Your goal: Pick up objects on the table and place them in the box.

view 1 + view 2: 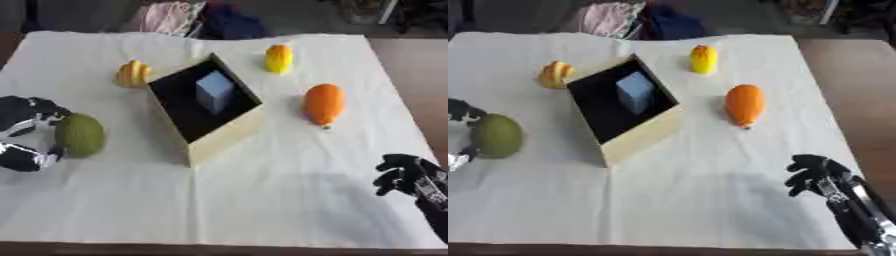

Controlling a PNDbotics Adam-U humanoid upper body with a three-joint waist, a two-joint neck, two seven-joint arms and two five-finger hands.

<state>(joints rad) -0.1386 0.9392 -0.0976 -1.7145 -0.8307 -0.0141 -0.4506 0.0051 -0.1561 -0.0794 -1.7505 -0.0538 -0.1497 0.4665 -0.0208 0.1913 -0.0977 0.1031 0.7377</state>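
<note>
Left hand point(26, 134) at the left edge, fingers and thumb open beside a green oval fruit point(80, 135) resting on the white cloth point(245, 200). Right hand point(815, 175) idle near the lower right corner, fingers bent but holding nothing. Open cardboard box point(223, 137) mid-table (a pale blue block point(214, 91) inside), with an orange fruit point(323, 103) to its right, a yellow one point(278, 58) beyond, and a croissant just beside its far left corner.

Open box point(229, 134) mid-cloth holds grey block point(214, 91); fruits around.
</note>
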